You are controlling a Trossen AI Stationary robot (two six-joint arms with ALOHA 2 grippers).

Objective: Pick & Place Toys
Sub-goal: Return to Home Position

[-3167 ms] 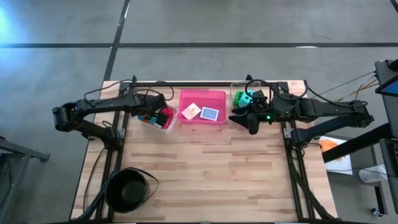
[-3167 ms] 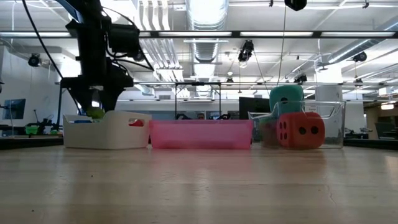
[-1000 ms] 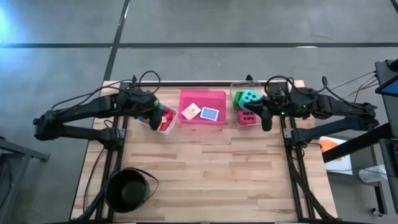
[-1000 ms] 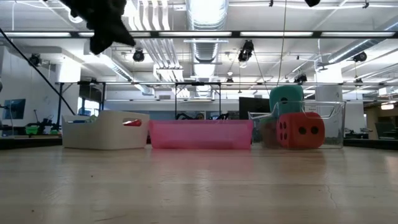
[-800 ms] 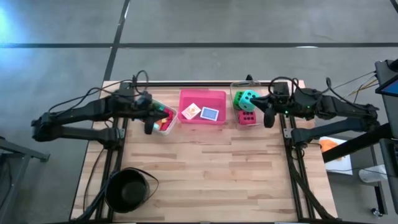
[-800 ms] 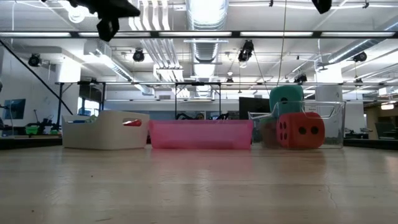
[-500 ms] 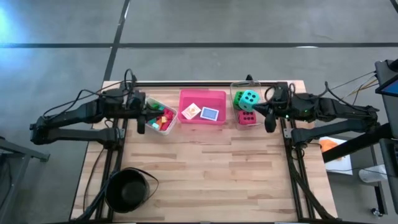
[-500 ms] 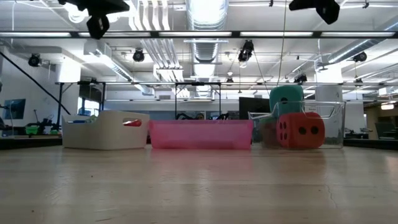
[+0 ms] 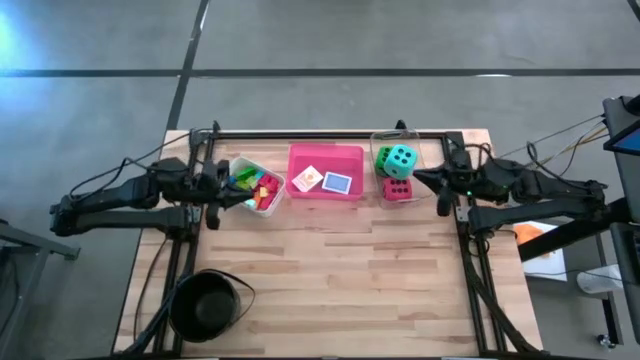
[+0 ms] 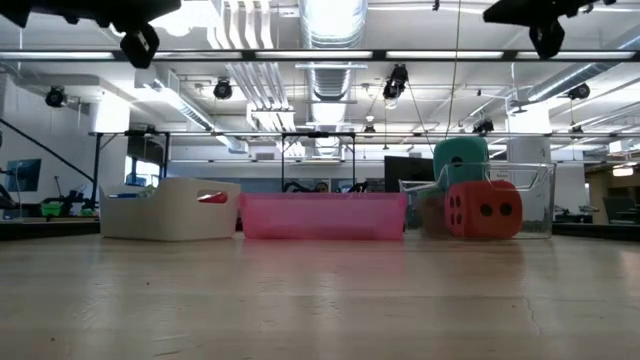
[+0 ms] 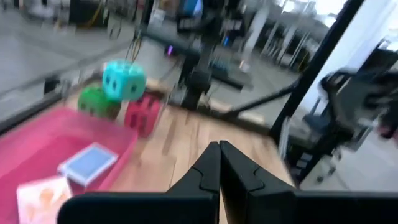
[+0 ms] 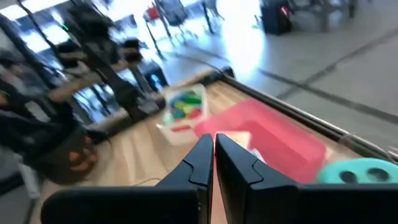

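Both arms are pulling back to the edges of the table (image 9: 330,270), and that is the change that matters. A few seconds ago the left gripper (image 9: 212,206) was hanging low over the white tray (image 9: 268,208) and the right gripper (image 9: 441,200) was sitting over the clear tray (image 9: 375,141). Now each one is riding high, near the top of the low view, outside its tray.

The left wrist view is showing the left jaws pressed together with nothing between them. The right wrist view is showing the right jaws likewise closed and empty.

The small bright blocks (image 9: 254,187) are lying in the white tray, just ahead of the left jaws and below them. The two cards (image 9: 338,183) are resting in the pink tray (image 9: 345,157), farther out in front of both sets of jaws, between the two arms. The green die (image 9: 383,157) and teal die (image 9: 402,158) are sitting in the clear tray, with the red die (image 9: 397,188) touching them, all just ahead of the right jaws. The black bowl (image 9: 205,303) is standing well off to the side of the left jaws.

With both grippers empty and every visible toy in a tray, the sorting is looking finished, and the arms are probably heading for rest.
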